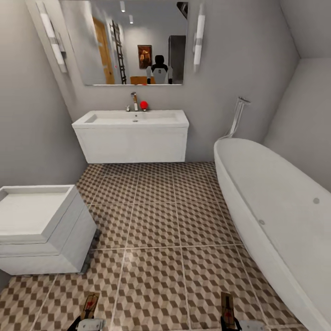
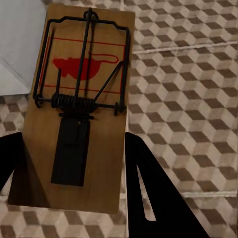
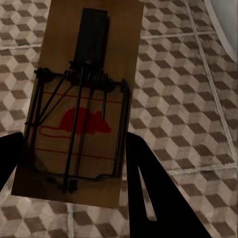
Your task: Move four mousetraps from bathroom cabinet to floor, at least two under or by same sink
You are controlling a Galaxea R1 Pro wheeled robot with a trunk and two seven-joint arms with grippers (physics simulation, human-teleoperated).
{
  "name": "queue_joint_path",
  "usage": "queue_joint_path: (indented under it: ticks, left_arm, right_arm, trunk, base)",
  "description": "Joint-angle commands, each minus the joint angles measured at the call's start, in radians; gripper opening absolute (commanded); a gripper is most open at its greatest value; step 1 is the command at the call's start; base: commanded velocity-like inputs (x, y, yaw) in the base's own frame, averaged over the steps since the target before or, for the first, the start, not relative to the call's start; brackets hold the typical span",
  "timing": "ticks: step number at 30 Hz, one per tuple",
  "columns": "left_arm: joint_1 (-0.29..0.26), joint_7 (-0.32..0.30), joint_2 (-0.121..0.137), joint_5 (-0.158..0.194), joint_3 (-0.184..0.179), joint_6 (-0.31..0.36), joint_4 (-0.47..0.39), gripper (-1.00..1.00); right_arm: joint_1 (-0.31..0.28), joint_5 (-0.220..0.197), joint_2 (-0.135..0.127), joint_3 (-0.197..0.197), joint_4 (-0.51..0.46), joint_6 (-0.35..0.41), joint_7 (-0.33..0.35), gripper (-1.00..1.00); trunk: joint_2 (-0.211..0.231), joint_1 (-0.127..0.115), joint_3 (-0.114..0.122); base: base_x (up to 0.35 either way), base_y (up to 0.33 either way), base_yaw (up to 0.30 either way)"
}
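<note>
The left gripper [image 1: 87,322] is clamped on a mousetrap [image 2: 79,106], its black fingers [image 2: 158,193] pressing the board's two long edges; the trap's wire end points away from the hand. The right gripper [image 1: 228,322] likewise grips a second trap [image 3: 82,104], its wire end sitting between the fingers [image 3: 153,193]. Both traps hang over the cube-patterned floor [image 1: 156,220]. Ahead of both hands stands the sink [image 1: 133,133]; a white drawer unit [image 1: 41,230] lies ahead-left of the left hand, a bathtub [image 1: 276,211] ahead-right of the right.
</note>
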Motion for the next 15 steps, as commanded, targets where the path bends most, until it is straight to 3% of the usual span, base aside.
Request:
queue_joint_path:
  ticks: [1,15]
  left_arm:
    - [-0.001,0.006,0.0,0.005,-0.009,-0.005,0.003,-1.0]
    - [-0.001,0.006,0.0,0.005,-0.009,-0.005,0.003,-1.0]
  right_arm:
    - [-0.001,-0.004,0.0,-0.003,0.001,-0.003,0.005,-1.0]
    - [-0.001,-0.004,0.0,-0.003,0.001,-0.003,0.005,-1.0]
  trunk:
    - [0.0,0.001,-0.001]
    - [0.0,0.001,-0.001]
  base:
    - [0.329,0.0,0.003]
    - [0.329,0.0,0.0]
